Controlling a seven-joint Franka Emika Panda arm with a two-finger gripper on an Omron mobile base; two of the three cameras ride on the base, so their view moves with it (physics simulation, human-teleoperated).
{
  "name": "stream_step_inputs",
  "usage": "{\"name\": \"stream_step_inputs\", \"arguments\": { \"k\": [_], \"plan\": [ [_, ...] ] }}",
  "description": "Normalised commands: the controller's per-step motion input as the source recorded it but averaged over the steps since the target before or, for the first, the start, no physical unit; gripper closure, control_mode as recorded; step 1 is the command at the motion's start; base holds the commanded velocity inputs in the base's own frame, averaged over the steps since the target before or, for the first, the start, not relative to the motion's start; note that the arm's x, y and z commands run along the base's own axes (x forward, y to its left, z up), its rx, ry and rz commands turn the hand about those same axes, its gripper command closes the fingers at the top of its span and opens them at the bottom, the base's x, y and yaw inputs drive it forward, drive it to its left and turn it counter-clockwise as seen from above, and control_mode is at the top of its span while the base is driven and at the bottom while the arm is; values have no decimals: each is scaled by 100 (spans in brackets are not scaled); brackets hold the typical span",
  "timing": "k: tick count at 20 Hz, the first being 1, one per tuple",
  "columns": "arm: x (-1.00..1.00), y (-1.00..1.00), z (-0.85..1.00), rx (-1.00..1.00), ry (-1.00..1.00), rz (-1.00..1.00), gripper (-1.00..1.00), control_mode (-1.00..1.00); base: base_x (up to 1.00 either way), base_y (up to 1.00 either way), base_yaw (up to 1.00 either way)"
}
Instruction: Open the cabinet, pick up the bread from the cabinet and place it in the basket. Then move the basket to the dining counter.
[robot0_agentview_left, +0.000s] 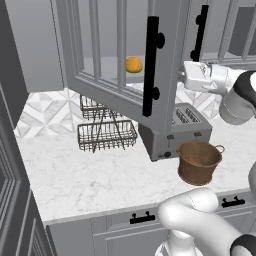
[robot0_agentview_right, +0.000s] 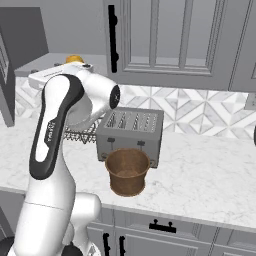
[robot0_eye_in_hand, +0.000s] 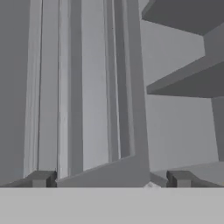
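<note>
The grey cabinet's left door stands swung open towards me, its black bar handle facing out. The right door is closed. The golden bread lies on the cabinet shelf, seen through the open door's panes, and peeks above my hand in the right base view. My gripper is open, its fingertips wide apart on either side of the door's edge. In the left base view the gripper sits just behind that edge. The brown woven basket stands on the counter before the toaster. The dining counter is out of view.
A silver toaster stands behind the basket. A black two-tier wire rack sits at the back left under the open door. The white marbled worktop has grey drawers below with black pulls.
</note>
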Motion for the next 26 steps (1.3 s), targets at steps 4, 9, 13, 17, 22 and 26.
{"name": "stream_step_inputs", "arguments": {
  "k": [4,9,13,17,22,26],
  "plan": [
    [37,37,0,-2,0,2,-100,-100,0,0,0],
    [4,55,0,-5,0,0,-100,-100,0,0,0],
    [-2,67,0,-5,0,0,-100,-100,0,0,0],
    [-7,57,0,-3,0,3,-100,-100,0,0,0],
    [-55,60,-3,-5,0,5,-100,-100,0,0,0],
    [-66,57,-5,-4,0,7,-100,-100,0,0,0]
  ]
}}
